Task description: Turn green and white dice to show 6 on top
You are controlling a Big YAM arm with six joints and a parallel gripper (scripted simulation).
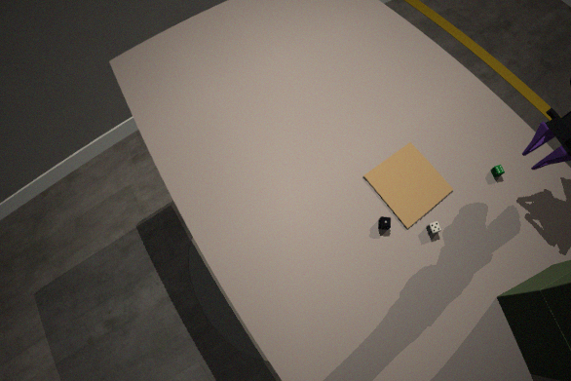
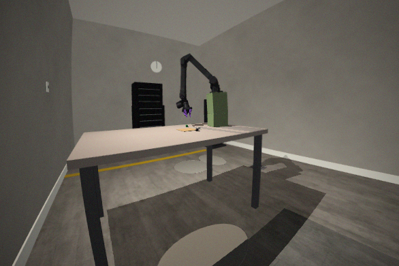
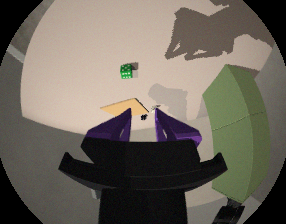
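The green die (image 1: 497, 171) (image 2: 186, 125) (image 3: 127, 71) lies flat on the bare table, to the right of the tan mat (image 1: 408, 183) (image 2: 185, 130) (image 3: 121, 107) and clear of it. The white die (image 1: 435, 228) lies on the table just off the mat's near corner. The black die (image 1: 384, 223) lies on the table to its left, also off the mat. The mat lies flat with nothing on it. My gripper (image 1: 530, 161) (image 2: 187, 115) (image 3: 143, 111) hangs in the air above and to the right of the green die. Its purple fingers are partly apart and empty.
The arm's green base block (image 1: 541, 323) (image 2: 216, 109) (image 3: 234, 123) stands at the table's near right corner. The table's right edge runs close behind the green die. The arm's shadow falls on the table right of the mat.
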